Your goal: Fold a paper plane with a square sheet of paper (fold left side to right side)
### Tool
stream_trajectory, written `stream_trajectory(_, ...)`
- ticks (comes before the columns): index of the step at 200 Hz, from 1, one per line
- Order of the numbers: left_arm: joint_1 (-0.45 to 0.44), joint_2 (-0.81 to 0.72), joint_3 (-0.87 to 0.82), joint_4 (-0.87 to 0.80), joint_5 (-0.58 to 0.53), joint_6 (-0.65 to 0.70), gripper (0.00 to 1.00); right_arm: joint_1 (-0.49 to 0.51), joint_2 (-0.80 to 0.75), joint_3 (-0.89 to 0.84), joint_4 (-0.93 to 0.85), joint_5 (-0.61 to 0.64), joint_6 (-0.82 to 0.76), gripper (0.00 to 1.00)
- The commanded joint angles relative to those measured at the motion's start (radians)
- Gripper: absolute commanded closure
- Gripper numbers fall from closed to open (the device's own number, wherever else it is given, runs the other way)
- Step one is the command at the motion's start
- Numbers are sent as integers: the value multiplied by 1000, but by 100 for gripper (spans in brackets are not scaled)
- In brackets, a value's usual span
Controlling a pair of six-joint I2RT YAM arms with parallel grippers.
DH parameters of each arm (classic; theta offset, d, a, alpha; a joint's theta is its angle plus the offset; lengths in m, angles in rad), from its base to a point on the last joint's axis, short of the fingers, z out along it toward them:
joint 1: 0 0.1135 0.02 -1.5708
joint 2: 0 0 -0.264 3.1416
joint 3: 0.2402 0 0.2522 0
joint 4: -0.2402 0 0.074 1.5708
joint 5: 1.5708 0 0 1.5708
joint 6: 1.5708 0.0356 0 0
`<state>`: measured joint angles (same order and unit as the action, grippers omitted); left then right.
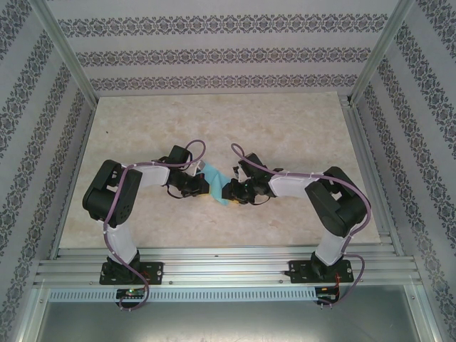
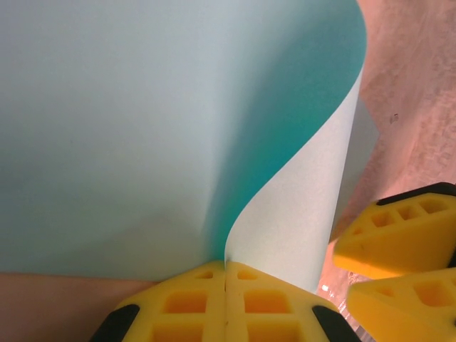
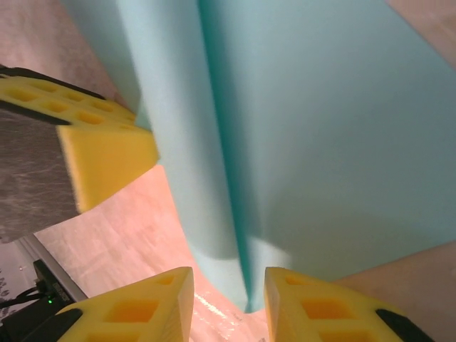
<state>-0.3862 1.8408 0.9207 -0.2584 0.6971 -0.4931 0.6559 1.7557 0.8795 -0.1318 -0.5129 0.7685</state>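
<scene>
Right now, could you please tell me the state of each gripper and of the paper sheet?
left gripper: shut, pinching an edge of the paper.
right gripper: open, jaws apart with the bent paper reaching down between them.
square sheet of paper: lifted and curled over on itself, not pressed flat.

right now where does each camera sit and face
top external: above and behind, looking down on the table; left arm and right arm, bases nearest.
left wrist: on the left arm, along its shut jaws pinching the square sheet of paper.
right wrist: on the right arm, past its parted jaws, sheet edge between.
shared: all see the sheet; each wrist view catches the other arm's yellow fingers.
</scene>
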Motion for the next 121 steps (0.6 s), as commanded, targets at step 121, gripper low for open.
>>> stream_trajectory(121, 8, 20, 30, 14, 2, 7, 100, 64, 53, 29, 68, -7, 15, 70)
